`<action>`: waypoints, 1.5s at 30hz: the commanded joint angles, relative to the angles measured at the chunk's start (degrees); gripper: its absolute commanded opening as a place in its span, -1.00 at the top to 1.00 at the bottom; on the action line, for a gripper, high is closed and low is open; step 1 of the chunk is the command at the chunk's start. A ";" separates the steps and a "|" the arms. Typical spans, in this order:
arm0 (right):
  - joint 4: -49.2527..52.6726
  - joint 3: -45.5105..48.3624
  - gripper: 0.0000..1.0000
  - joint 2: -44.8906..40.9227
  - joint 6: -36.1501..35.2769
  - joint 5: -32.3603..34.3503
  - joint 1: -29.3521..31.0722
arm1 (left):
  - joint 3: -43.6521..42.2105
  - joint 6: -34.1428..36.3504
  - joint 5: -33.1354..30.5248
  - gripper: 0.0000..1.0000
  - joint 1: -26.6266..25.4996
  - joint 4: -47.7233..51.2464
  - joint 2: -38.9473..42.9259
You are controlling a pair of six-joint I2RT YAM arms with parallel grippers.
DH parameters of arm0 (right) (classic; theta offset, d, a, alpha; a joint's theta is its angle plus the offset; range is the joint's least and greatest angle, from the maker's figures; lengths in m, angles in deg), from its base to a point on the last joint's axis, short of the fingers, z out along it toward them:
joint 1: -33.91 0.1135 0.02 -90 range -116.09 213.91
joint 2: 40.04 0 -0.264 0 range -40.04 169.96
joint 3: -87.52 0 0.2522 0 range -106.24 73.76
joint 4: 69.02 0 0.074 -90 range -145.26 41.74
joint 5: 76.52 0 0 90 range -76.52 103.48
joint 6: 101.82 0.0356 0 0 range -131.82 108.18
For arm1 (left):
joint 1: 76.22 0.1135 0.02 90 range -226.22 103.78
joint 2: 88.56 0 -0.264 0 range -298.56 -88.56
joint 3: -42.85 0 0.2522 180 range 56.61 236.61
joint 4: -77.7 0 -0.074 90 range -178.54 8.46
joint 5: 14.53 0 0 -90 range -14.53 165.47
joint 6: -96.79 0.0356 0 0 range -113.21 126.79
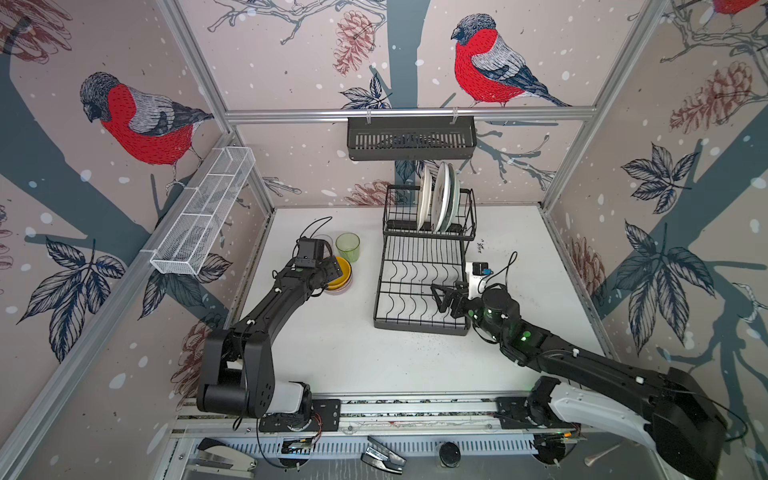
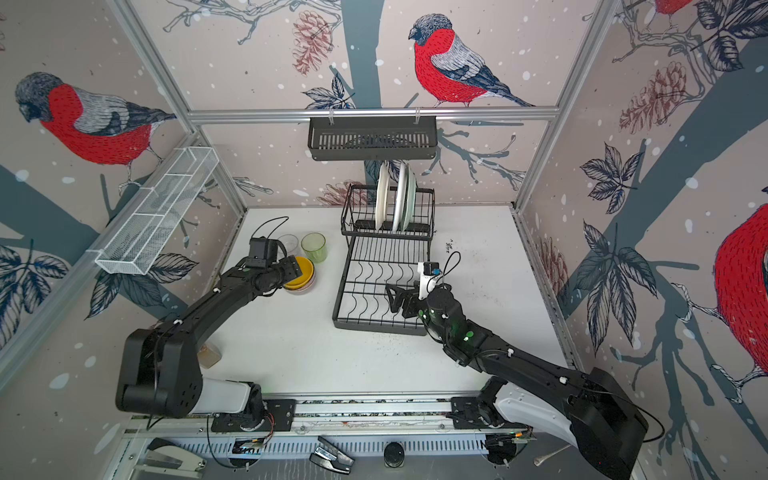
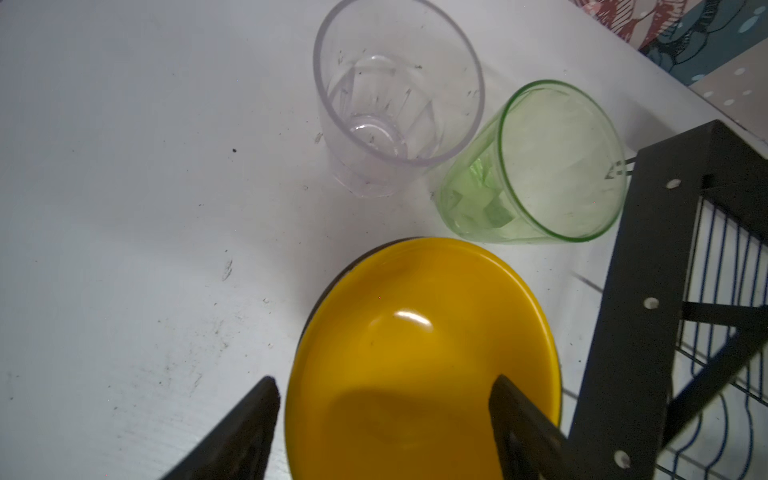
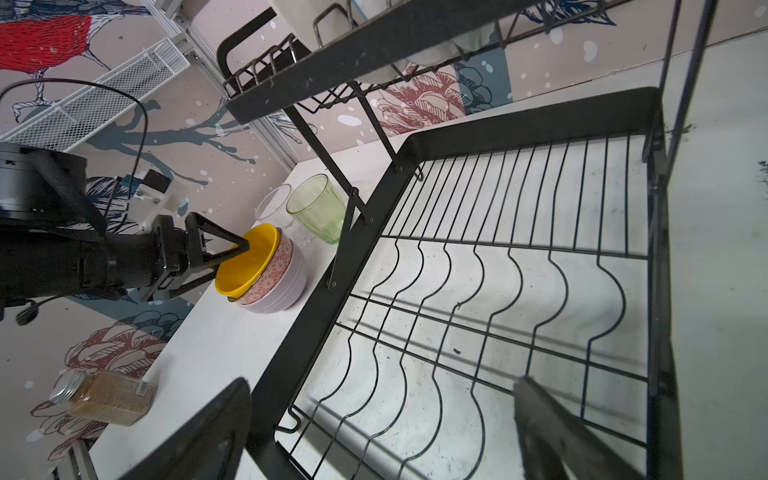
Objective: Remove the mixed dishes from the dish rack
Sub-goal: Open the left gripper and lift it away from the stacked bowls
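Three walls (image 1: pixel 291 75) carry pale pink wallpaper — red-breasted birds (image 1: pixel 486 62), pine cones (image 1: pixel 353 39), grey-blue branches (image 1: pixel 405 54); aluminium rails (image 1: pixel 197 62) frame the corners; a black slotted basket (image 1: pixel 411 141) hangs from the back rail (image 1: pixel 291 115); a white mesh trough (image 1: pixel 203 212) lines the left wall; the table (image 1: pixel 332 353) is white and scuffed — evenly lit.

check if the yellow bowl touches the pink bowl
Touching. The right wrist view shows the yellow bowl nested in the pink bowl, its underside resting on that bowl's rim with no gap.

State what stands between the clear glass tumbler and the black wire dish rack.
The pale-green glass tumbler, plain in both top views.
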 commanded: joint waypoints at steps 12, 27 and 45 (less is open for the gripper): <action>6.68 -2.94 -0.99 -1.29 -1.39 0.53 -3.97 | -4.16 1.28 6.95 -0.93 -7.11 -6.81 11.95; 11.17 -2.56 -0.99 -6.44 0.14 -1.51 -3.97 | -0.59 1.04 8.14 -0.83 -18.59 -12.13 18.47; 10.43 -1.45 -0.99 -6.94 -0.57 0.01 -3.88 | 10.33 4.62 4.01 -0.73 -26.12 -19.98 8.49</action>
